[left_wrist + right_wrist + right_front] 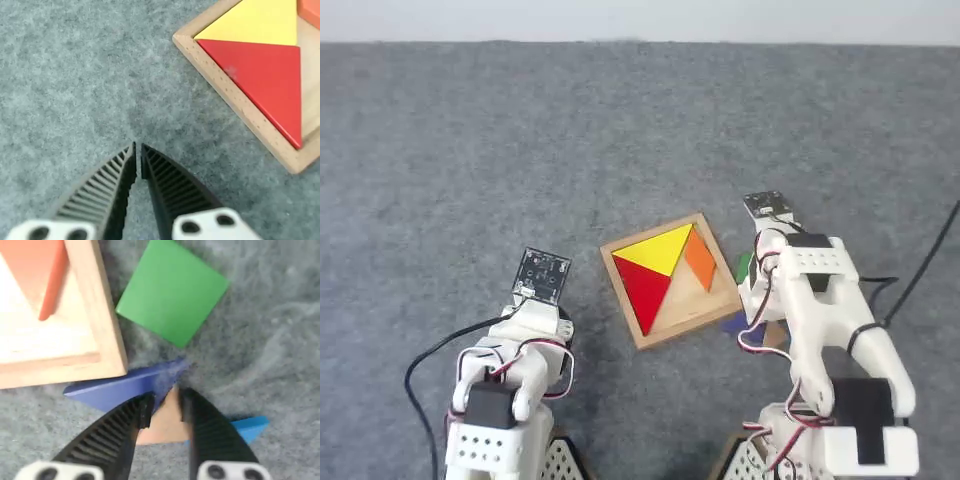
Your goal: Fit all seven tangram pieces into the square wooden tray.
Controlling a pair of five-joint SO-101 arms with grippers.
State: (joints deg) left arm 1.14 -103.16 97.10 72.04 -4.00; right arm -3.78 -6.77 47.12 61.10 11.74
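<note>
The square wooden tray [642, 332] lies mid-table and holds a yellow triangle [655, 255], a red triangle [645, 287] and an orange piece [700, 258]. Its corner, with the yellow triangle [255, 22] and red triangle [265, 75], appears in the left wrist view. My left gripper [138, 150] is shut, with nothing in it, over bare carpet short of that corner. My right gripper [167, 407] is shut on a tan triangle [167, 427] just outside the tray's corner [100, 340]. A dark blue piece [120, 387], a light blue piece [250, 427] and a green square [172, 290] lie around it.
Grey carpet [470, 150] covers the table, with wide free room to the left of and behind the tray. The loose pieces cluster tightly against the tray's right side, under the right arm [820, 300]. The left arm [515, 370] stands at the front left.
</note>
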